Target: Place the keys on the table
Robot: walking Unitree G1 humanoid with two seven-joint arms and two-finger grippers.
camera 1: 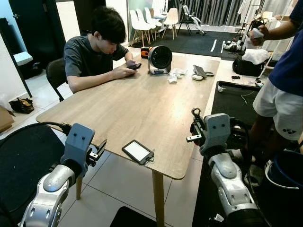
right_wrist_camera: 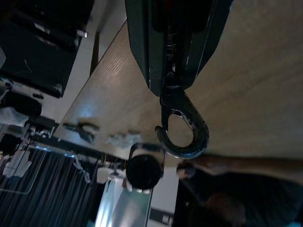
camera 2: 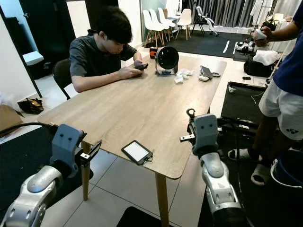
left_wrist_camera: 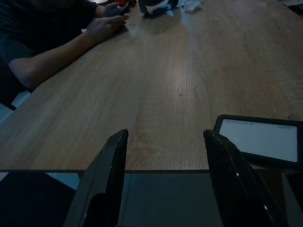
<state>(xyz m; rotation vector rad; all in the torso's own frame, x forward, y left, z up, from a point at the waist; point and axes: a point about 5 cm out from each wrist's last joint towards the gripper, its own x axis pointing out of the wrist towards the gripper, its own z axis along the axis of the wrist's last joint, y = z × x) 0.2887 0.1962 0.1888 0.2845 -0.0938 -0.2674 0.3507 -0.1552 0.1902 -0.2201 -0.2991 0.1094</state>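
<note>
My right gripper (camera 1: 195, 126) hovers beside the right edge of the wooden table (camera 1: 142, 99), raised a little above its top. It is shut on the keys, of which a dark carabiner hook (right_wrist_camera: 182, 130) sticks out past the fingertips; the same hook (camera 1: 195, 113) stands up over the gripper in the left eye view. Any keys on the ring are hidden between the fingers. My left gripper (camera 1: 98, 152) is open and holds nothing, level with the table's near edge; the wrist view shows its two black fingers (left_wrist_camera: 113, 161) spread apart.
A small e-reader (camera 1: 138, 152) lies at the table's near edge. A seated person (camera 1: 94, 52) holds a phone at the far left side, beside a small fan (camera 1: 159, 59) and crumpled tissues (camera 1: 176, 74). Another person (camera 1: 284, 80) stands at the right, near a blue bucket (camera 1: 286, 172).
</note>
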